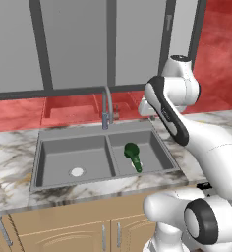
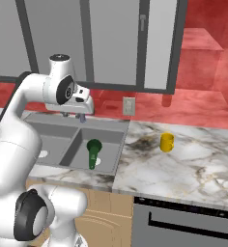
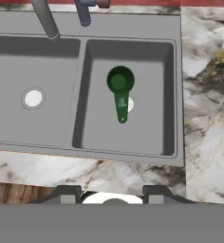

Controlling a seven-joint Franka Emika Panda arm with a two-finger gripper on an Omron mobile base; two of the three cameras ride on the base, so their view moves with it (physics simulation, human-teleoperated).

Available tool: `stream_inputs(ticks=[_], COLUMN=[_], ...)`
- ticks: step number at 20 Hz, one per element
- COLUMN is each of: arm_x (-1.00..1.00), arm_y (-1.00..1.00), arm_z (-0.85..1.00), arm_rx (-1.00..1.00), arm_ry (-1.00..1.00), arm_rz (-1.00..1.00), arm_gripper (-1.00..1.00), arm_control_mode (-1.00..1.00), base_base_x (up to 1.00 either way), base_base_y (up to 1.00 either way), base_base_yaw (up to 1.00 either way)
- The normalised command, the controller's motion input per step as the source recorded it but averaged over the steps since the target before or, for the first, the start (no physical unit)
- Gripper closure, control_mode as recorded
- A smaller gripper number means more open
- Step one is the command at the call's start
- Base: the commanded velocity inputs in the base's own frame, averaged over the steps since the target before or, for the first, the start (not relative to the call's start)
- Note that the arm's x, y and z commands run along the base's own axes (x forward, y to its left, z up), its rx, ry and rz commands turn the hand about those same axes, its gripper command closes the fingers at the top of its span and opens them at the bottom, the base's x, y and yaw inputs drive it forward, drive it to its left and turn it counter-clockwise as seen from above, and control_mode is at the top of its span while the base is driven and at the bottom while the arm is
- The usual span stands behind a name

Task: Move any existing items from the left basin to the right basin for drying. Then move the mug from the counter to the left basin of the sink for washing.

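Well, sink: the landmark for everything below.
Green scoop: lying flat in the right basin, presumably left there to dry.
Left basin: bare but for its drain disc (ready for washing).
Mug: upright on the counter, right of the sink, untouched.
Gripper: high above the sink's front edge, fingers spread, holding nothing.
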Motion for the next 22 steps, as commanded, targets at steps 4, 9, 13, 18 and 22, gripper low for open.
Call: stream_inputs(ticks=[4, 9, 13, 18, 22], arm_x=[-0.05, 0.00, -0.01, -0.08, -0.01], arm_y=[-0.07, -0.71, -1.00, -1.00, -1.00], arm_z=[-0.04, -0.43, -0.54, -0.30, -0.02], arm_rx=[0.02, 0.02, 0.00, 0.00, 0.00], arm_ry=[0.01, -0.08, -0.05, -0.08, -0.06], arm_rz=[-0.01, -0.02, -0.02, 0.00, -0.02], arm_gripper=[-1.00, -1.00, -1.00, -1.00, -1.00], arm_control_mode=[-1.00, -1.00, -1.00, -1.00, -1.00], base_base_x=[0.00, 0.00, 0.00, 0.00, 0.00], base_base_y=[0.00, 0.00, 0.00, 0.00, 0.00], base_base_yaw=[0.00, 0.00, 0.00, 0.00, 0.00])
